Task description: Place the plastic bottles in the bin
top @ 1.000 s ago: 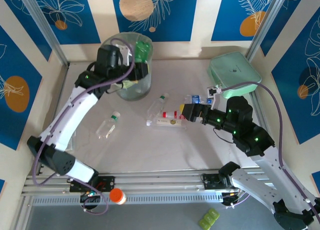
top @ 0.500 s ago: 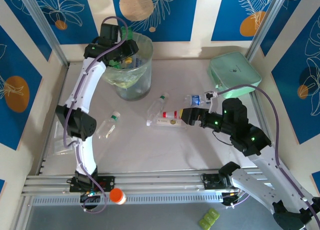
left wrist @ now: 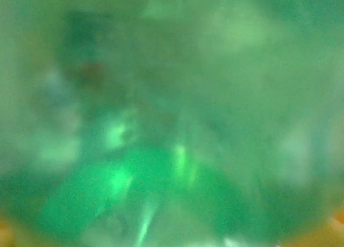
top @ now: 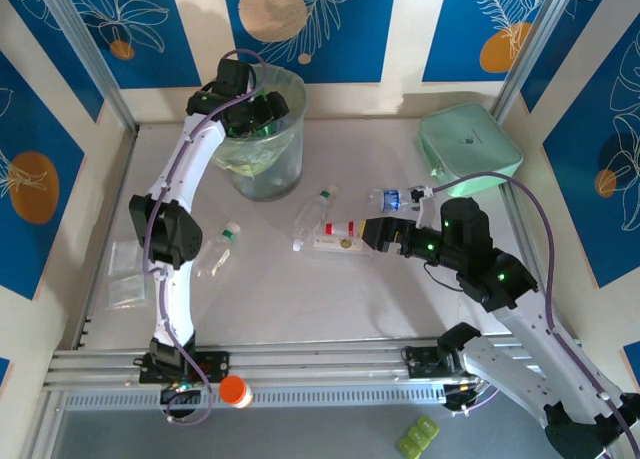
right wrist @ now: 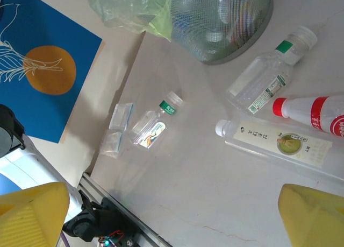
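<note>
— Left jaws?
— Up at the rim of the bin point(top: 282, 174), over the green bag point(top: 248, 154). Green blur right at that wrist's lens; jaws open.
— Right jaws?
— Spread wide, empty, high over the tabletop point(top: 300, 299). Just ahead: flat white-capped bottle point(right wrist: 279, 145), red-labelled bottle point(right wrist: 317, 111) just beside it. Farther ahead, clear green-labelled bottle point(right wrist: 267, 80), then the bin. Off to their left, small green-capped bottle point(right wrist: 156, 127) lying alone, packets point(right wrist: 119, 127) past it. Blue-capped bottle point(top: 390, 198) just beside the right jaws, toward the mint case point(top: 468, 147).
</note>
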Robot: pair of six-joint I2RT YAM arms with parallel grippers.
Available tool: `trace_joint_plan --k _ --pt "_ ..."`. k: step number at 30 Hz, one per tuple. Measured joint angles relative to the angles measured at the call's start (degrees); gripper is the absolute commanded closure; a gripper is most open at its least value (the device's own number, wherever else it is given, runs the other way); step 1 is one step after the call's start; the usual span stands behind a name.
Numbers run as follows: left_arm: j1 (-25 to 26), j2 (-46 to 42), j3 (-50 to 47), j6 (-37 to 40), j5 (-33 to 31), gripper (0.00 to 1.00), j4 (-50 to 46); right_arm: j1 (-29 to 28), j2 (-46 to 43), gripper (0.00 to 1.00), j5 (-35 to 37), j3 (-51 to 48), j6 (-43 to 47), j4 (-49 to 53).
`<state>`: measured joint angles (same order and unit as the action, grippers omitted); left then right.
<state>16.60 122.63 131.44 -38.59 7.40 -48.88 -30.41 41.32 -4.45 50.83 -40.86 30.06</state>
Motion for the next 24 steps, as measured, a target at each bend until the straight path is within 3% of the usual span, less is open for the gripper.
trace_joint_plan --k 7,13,20,24 --pt "0.00 -2.73 -0.02 2.16 0.00 0.05 -0.90 0.02 -0.66 0.00 0.00 0.00 0.02 0.00" --pt "0.00 -11.82 -0.37 3.78 -0.02 0.05 -2.23 0.02 -1.60 0.00 -0.02 0.00 0.00 -0.02" --pt "0.00 -28.09 -13.05 5.07 -2.82 0.05 -1.46 0.02 -3.08 0.00 -0.07 0.00 0.00 0.00" --pt "0.00 -33.16 -19.98 6.36 -5.14 0.11 -1.81 0.02 -3.41 0.01 -0.11 0.00 0.00 0.00"
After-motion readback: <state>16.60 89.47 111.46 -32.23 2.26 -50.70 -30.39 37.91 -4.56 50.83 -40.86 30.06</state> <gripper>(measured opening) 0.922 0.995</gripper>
